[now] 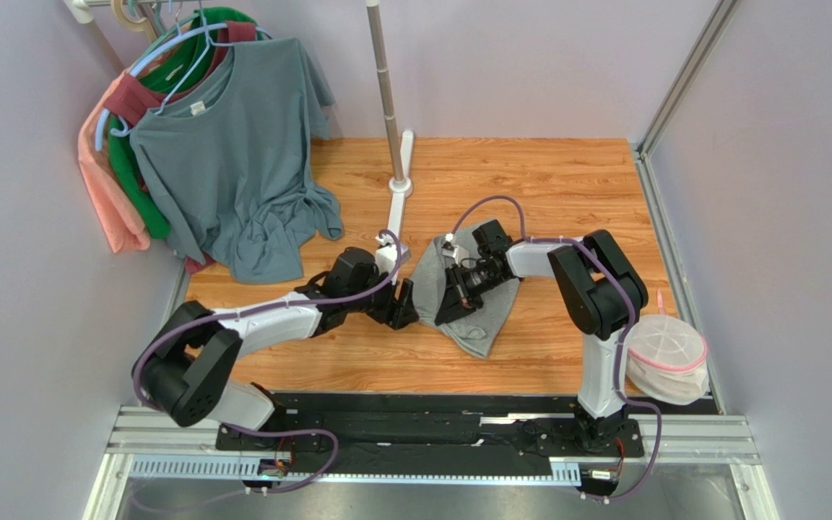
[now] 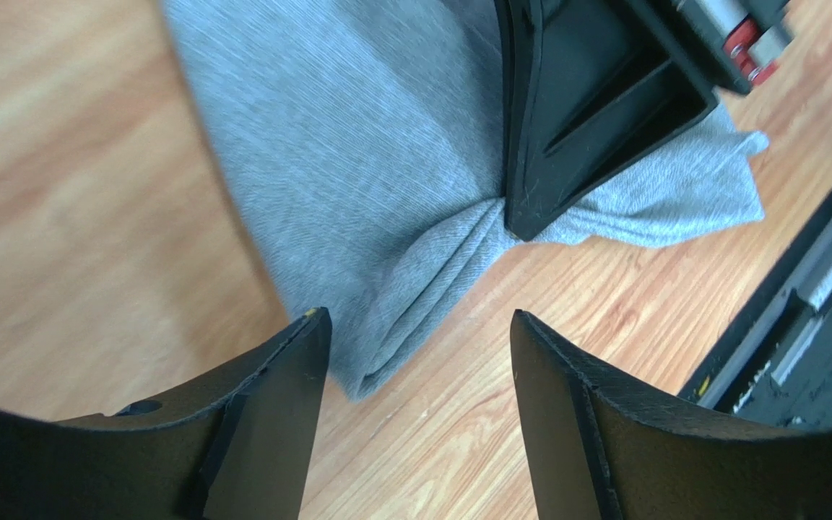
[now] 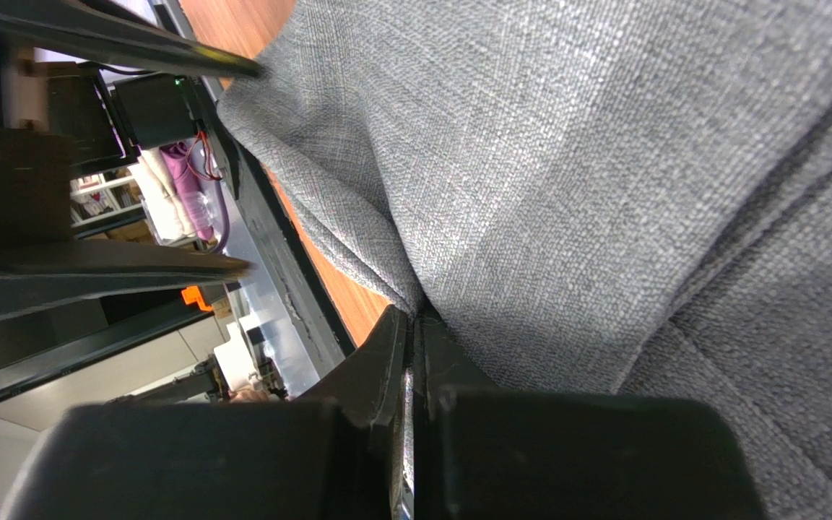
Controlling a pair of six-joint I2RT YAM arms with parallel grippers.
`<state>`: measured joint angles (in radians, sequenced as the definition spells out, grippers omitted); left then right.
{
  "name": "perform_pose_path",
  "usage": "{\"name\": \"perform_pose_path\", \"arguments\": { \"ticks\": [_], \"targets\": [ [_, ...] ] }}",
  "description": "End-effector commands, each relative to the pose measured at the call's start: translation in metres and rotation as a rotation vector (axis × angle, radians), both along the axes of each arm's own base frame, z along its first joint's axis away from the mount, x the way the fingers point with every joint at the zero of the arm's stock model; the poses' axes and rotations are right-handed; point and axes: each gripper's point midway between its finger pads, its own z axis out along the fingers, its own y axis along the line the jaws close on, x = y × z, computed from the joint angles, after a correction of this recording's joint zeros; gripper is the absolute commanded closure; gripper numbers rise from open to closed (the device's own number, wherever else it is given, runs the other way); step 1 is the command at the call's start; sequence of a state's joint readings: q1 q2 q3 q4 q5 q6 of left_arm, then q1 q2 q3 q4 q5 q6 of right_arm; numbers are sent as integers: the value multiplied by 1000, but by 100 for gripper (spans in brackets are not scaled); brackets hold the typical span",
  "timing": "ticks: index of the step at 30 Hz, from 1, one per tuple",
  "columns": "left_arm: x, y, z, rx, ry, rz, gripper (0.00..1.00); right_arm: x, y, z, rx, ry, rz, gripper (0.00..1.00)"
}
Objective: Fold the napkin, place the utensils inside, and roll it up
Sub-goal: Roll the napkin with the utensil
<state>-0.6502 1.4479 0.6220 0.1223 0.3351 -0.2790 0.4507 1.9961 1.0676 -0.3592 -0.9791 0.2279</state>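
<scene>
Hanging far left of the napkin point(image 1: 483, 323), a blue-grey T-shirt point(image 1: 241, 163) covers most of the other clothes behind it. Just left of the napkin, the left gripper point(image 2: 420, 336) hovers with its fingers spread and holds nothing. The napkin lies crumpled on the wooden table point(image 1: 561, 184); in the top view its middle is hidden under the right arm. The right gripper point(image 3: 415, 325) is pressed together, pinching a fold of the napkin. Far right of the napkin, a white mesh bag with a pink rim is partly covered by that arm.
</scene>
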Motion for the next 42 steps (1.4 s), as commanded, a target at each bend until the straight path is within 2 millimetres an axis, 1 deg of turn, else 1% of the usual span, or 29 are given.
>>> {"name": "perform_pose_path", "arguments": {
  "ticks": [1,2,4,6,7,8,10,11,15,18,21,26,33,35,40,42],
  "targets": [
    [25,13,42,-1,-154,124,28,13,-3,-10,-35,-16,-24,100],
    [24,19,45,-2,-170,145,28,13,-3,-9,-36,-16,-23,100],
    [25,28,46,16,-177,193,27,14,-4,-10,-45,-25,-25,100],
    [18,31,43,25,-130,204,28,14,-5,-10,-50,-25,-21,100],
    [12,27,42,8,-93,185,28,14,-5,-11,-51,-23,-22,100],
    [4,25,35,11,-23,189,28,14,-5,-11,-52,-21,-24,100],
    [-8,19,29,-16,70,183,28,14,-5,-11,-53,-22,-24,100],
    [-13,20,24,-17,96,188,28,13,-5,-10,-52,-21,-22,100],
    [-22,17,22,-52,160,196,27,13,-6,-10,-54,-25,-20,100],
    [-31,6,23,-114,227,171,27,13,-6,-11,-54,-20,-21,100],
    [-30,-2,23,-159,248,176,27,12,-6,-11,-59,-22,-21,100],
    [-27,-3,13,-136,283,190,27,12,-6,-10,-57,-26,-20,100],
    [-23,-13,3,-145,316,181,27,12,-8,-13,-71,-26,-21,100],
    [-20,-15,3,-157,307,182,27,11,-9,-15,-75,-23,-22,100],
    [-10,-23,18,-214,281,191,27,9,-10,-19,-89,-17,-20,100],
    [-8,-27,21,-228,280,188,27,10,-10,-19,-89,-20,-20,100]
  ]
}}
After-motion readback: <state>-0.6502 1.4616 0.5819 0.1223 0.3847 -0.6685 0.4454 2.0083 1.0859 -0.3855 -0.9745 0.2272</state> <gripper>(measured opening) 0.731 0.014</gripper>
